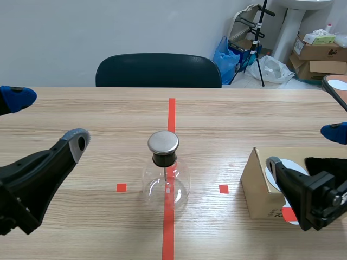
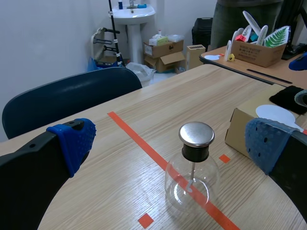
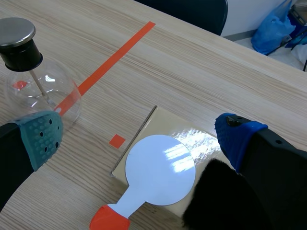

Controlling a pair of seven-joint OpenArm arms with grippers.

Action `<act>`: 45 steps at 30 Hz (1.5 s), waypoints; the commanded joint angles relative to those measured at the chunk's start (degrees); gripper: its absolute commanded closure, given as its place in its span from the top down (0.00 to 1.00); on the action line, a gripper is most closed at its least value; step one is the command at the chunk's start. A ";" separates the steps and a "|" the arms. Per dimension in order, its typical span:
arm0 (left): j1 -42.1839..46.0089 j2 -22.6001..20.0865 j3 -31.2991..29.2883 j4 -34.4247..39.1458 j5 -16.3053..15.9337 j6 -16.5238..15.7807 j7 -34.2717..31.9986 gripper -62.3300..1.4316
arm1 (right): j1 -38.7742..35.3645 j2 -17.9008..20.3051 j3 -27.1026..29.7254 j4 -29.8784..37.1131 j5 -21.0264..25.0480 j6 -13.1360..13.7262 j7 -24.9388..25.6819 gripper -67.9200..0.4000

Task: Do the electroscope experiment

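Note:
The electroscope (image 1: 165,168), a round glass flask with a black stopper and a flat metal cap, stands on the red tape line at mid-table. My left gripper (image 1: 46,119) hangs open to its left, and in the left wrist view the electroscope (image 2: 193,167) sits ahead of the left gripper (image 2: 168,146). A cardboard box (image 1: 256,184) lies to the right. On it rest a white disc paddle (image 3: 160,170) with a red handle and a black furry cloth (image 3: 216,201). My right gripper (image 3: 139,139) is open above the paddle and holds nothing.
A dark chair (image 1: 157,70) stands at the table's far edge. Cardboard boxes (image 1: 320,54), a blue bag (image 1: 227,54) and a sink pedestal fill the back right corner. A second table with a box of items (image 2: 259,48) lies beyond the box.

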 commanded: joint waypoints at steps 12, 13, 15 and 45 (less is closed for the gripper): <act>0.00 0.11 -0.33 1.40 -0.61 -0.04 -0.52 1.00 | -0.09 0.79 0.24 0.92 0.39 -0.02 0.68 1.00; 0.00 0.11 -0.33 1.40 -0.48 -0.04 -0.52 1.00 | -0.09 0.79 0.24 0.92 0.39 -0.02 0.31 1.00; 0.00 0.11 -0.33 1.40 -0.46 -0.04 -0.48 1.00 | 0.07 0.79 0.24 0.92 0.39 -0.02 0.50 1.00; -0.02 0.11 -0.33 1.25 1.68 -0.04 2.54 1.00 | 0.22 0.90 0.22 0.92 0.42 0.04 0.63 1.00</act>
